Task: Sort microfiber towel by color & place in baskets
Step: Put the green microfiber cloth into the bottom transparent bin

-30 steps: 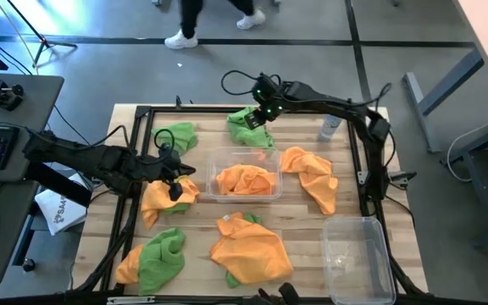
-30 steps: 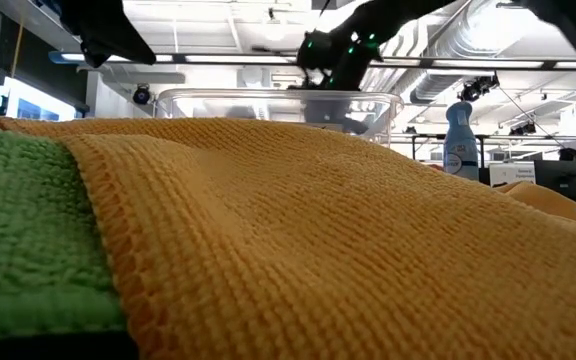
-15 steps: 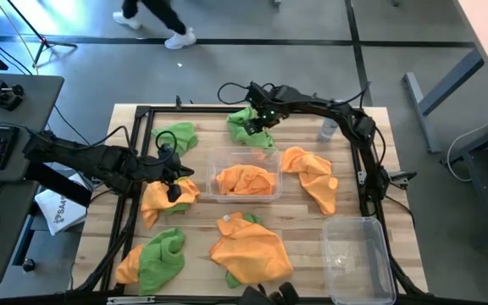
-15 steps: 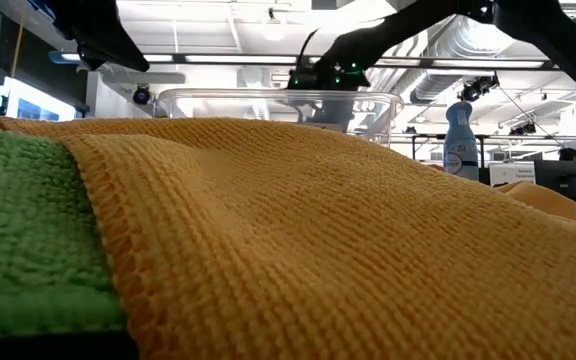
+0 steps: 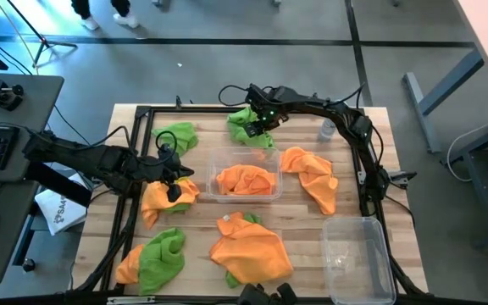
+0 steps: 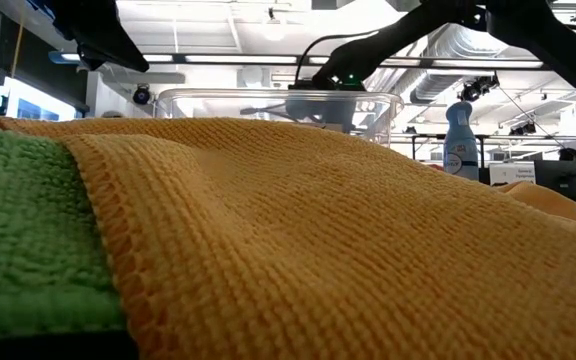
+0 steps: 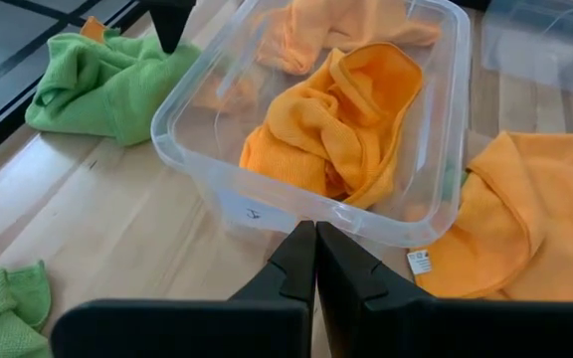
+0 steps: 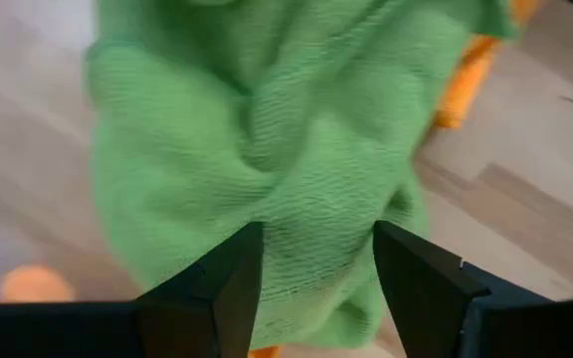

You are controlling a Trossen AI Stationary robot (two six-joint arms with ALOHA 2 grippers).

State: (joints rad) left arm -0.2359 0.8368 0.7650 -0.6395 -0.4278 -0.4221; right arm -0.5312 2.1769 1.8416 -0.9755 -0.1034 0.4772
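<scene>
Right gripper (image 5: 259, 121) lower over green towel (image 5: 248, 127)

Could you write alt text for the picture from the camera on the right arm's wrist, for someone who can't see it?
The right claw, its two dark fingers open, hangs close over a crumpled green microfiber towel lying on the wooden table. A bit of orange cloth peeks out from under the towel's edge.

My closed dark gripper (image 7: 315, 261) points at a clear rectangular plastic bin (image 7: 199, 119) holding crumpled orange microfiber cloths (image 7: 341, 109); a green cloth (image 7: 107, 85) lies beside it.
</scene>
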